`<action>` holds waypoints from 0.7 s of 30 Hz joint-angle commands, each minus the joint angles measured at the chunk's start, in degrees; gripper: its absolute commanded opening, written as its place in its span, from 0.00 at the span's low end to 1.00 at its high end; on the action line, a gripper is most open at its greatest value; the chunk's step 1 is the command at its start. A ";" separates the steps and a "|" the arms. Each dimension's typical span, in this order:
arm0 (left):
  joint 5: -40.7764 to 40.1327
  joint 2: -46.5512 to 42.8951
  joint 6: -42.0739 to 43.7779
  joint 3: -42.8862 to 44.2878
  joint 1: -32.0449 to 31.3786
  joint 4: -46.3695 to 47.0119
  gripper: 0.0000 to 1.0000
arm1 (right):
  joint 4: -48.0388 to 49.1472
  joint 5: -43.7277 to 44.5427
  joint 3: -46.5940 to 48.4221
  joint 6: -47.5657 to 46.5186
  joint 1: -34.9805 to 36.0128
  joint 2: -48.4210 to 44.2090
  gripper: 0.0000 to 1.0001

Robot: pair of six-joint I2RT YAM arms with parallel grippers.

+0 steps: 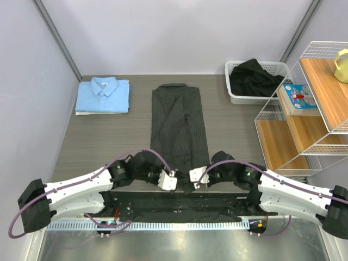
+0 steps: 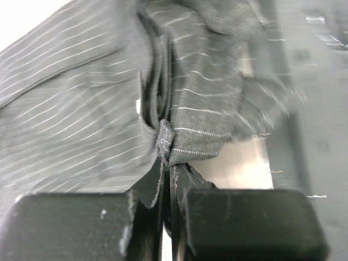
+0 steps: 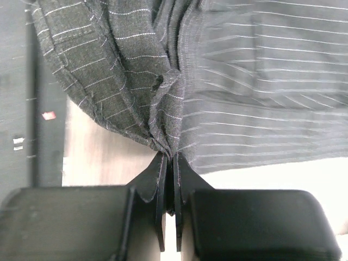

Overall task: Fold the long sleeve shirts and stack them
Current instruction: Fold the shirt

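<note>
The left gripper (image 1: 175,175) is pressed together on the near edge of the striped shirt (image 1: 178,122). In its own camera the two fingers (image 2: 147,187) squeeze a small bunch of the striped cloth right at their tips, and the cloth puckers there. The right gripper (image 1: 191,182) is just beside the left one and pinches the same near edge. Its fingers (image 3: 187,174) are also tight together with folds of cloth caught between them. From both grippers the striped shirt runs straight away as a long, thin strip on the table (image 1: 109,141), with its collar at the far end. Part of its near edge hangs down past the fingers, over the table's edge. The blue shirt (image 1: 103,95) lies folded, collar up, far ahead of the left gripper and well off to its left, apart from the striped shirt. A white basket (image 1: 242,98) sits far ahead of the right gripper and off to its right, with a dark cloth (image 1: 253,79) heaped in it. A wire rack (image 1: 304,125) with wooden shelves stands further to the right of that gripper, and a yellow thing (image 1: 341,65) sits on its top shelf
</note>
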 commanded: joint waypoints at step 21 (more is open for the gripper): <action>16.71 53.41 13.88 47.90 36.06 0.02 0.00 | 18.16 -14.75 44.36 -13.80 -33.85 58.35 0.02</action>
